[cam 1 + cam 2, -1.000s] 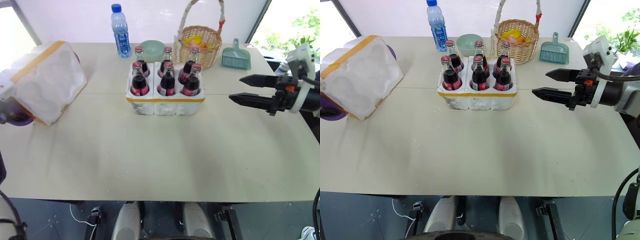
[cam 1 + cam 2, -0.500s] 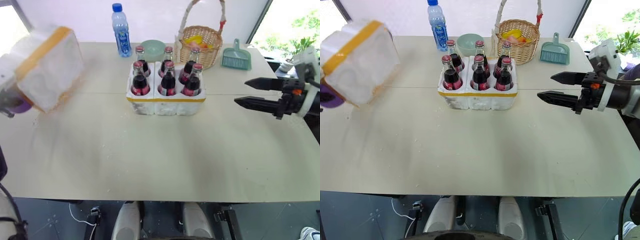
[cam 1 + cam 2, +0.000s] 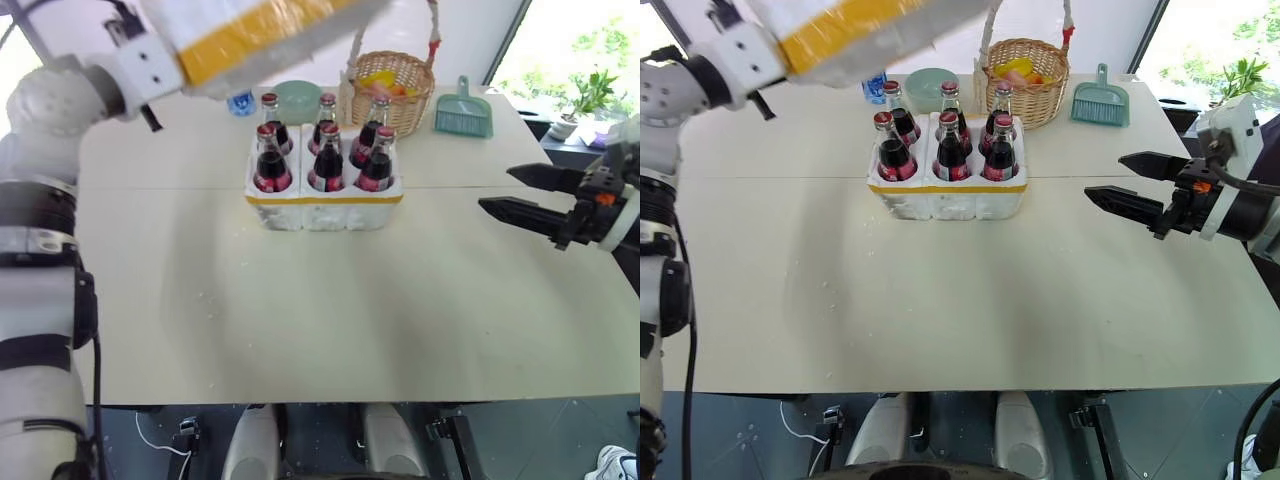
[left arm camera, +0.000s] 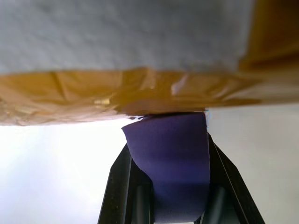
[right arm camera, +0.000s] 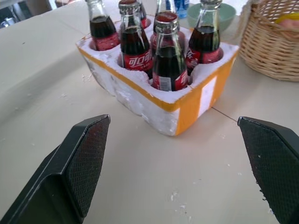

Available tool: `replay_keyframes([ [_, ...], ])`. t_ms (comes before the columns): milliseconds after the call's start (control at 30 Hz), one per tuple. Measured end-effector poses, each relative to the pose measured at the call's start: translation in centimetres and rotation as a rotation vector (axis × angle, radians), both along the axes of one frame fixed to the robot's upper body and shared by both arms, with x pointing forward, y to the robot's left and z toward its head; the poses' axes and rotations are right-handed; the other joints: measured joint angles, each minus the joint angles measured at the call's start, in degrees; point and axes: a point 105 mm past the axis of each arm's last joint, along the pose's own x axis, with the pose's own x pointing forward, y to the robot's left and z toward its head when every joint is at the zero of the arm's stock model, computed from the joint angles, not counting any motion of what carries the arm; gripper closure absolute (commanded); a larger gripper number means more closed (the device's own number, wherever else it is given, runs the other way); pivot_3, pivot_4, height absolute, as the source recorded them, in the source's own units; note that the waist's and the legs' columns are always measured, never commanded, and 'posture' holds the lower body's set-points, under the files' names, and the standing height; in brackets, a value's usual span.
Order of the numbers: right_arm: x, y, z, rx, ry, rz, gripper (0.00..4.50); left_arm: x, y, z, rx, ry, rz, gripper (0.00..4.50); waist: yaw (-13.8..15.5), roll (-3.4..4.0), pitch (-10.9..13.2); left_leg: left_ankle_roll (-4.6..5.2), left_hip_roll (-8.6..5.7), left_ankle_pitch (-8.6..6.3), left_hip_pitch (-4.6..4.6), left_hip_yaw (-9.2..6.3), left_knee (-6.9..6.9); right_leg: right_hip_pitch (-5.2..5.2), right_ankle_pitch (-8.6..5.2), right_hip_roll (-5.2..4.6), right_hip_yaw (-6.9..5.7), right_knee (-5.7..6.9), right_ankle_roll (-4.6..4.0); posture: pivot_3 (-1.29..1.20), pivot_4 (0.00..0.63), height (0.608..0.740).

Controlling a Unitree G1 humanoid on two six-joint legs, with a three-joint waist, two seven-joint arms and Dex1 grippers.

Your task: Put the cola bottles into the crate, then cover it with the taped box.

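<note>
All six cola bottles (image 3: 324, 160) stand upright in the wells of the crate (image 3: 322, 207), which sits on the far half of the pale table (image 3: 330, 310), its yellow tape band running round the rim. The taped box (image 3: 255, 28) is off the table, held high in the air just behind and to the left of the crate, tilted, with its yellow band facing us. The left gripper (image 4: 166, 205) is clenched: in the left wrist view its two black fingers squeeze a purple piece (image 4: 170, 163) that presses up against the box's taped edge, so the box appears to be carried that way. The right gripper (image 3: 520, 193) hangs to the right of the crate, well apart from it, pointing toward it roughly level, with its fingers (image 5: 70, 168) spread wide and nothing between them. Behind the crate I can see a wicker basket (image 3: 390, 85) with something yellow inside, a green bowl (image 3: 298, 98), a teal dustpan (image 3: 463, 112), and part of a water bottle (image 3: 875, 88) partly hidden under the raised box.
</note>
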Motion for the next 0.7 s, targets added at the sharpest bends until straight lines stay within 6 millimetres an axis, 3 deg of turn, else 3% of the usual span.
replay_keyframes([
  [100,-0.1,0.0,0.1,0.026,-0.007,-0.014,0.00,-0.5,-2.4,-1.8,0.108,-0.049,-0.042,4.14,0.3,0.01,0.0,0.00,-0.01,0.00,0.01,-0.03,0.00,0.03,0.00,0.01,0.02,0.01,0.00,0.00,0.150,0.740],
  [267,0.0,0.1,-0.4,0.049,0.007,-0.032,0.00,0.0,-2.7,-5.1,0.295,-0.148,0.010,4.14,0.5,0.03,0.0,0.00,-0.04,0.00,0.04,-0.05,0.02,0.11,0.00,0.00,0.03,-0.03,0.01,0.00,0.150,0.740],
  [433,-0.1,0.3,-0.3,0.064,0.006,-0.027,0.00,0.1,-2.6,-5.5,0.433,-0.276,0.027,4.14,0.5,0.01,0.0,0.00,-0.04,0.00,0.04,-0.08,0.02,0.11,0.00,0.01,0.02,-0.03,0.01,0.00,0.150,0.740],
  [700,0.0,0.1,-0.2,0.068,-0.001,-0.044,0.00,0.2,-3.3,-6.0,0.491,-0.369,-0.022,4.14,0.4,0.02,0.0,0.00,-0.04,0.00,0.03,-0.07,0.01,0.11,0.00,0.01,0.02,-0.04,0.01,0.00,0.150,0.740],
])
